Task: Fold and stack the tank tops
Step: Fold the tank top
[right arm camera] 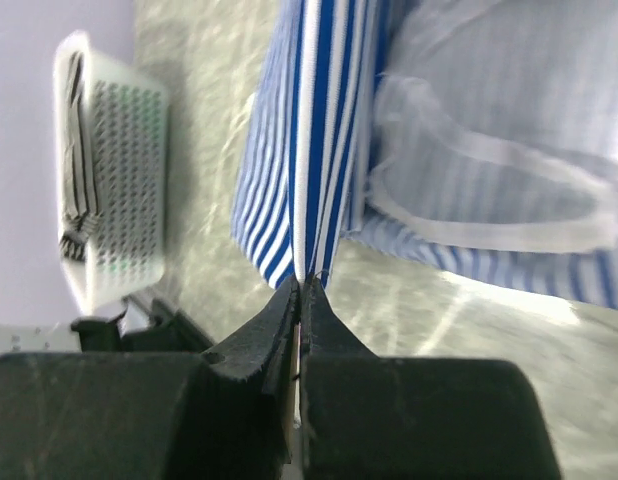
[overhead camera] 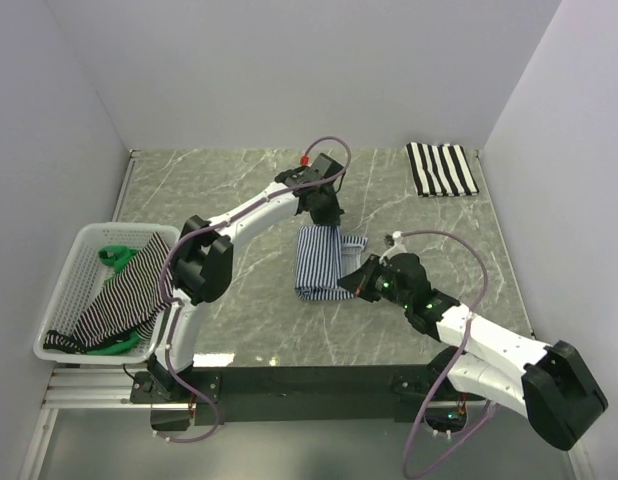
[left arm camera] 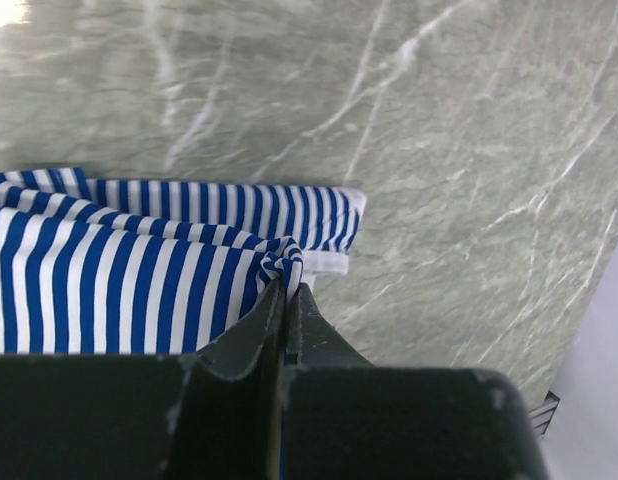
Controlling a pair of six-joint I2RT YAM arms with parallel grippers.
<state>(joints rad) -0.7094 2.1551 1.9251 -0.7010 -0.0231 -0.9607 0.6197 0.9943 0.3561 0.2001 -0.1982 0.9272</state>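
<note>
A thin navy-and-white striped tank top (overhead camera: 319,262) lies partly folded at the table's middle. My left gripper (overhead camera: 327,222) is shut on its far edge; in the left wrist view the cloth (left arm camera: 139,280) bunches at the closed tips (left arm camera: 287,288). My right gripper (overhead camera: 361,284) is shut on its near right edge; in the right wrist view the fabric (right arm camera: 319,150) rises from the closed tips (right arm camera: 302,285), with a white-trimmed opening (right arm camera: 489,190) to the right. A broad black-and-white striped tank top (overhead camera: 441,168) lies folded at the far right.
A white mesh basket (overhead camera: 69,300) stands at the left edge of the table, holding another striped top (overhead camera: 124,295) and a green top (overhead camera: 116,256). It also shows in the right wrist view (right arm camera: 114,170). White walls close in the table on three sides.
</note>
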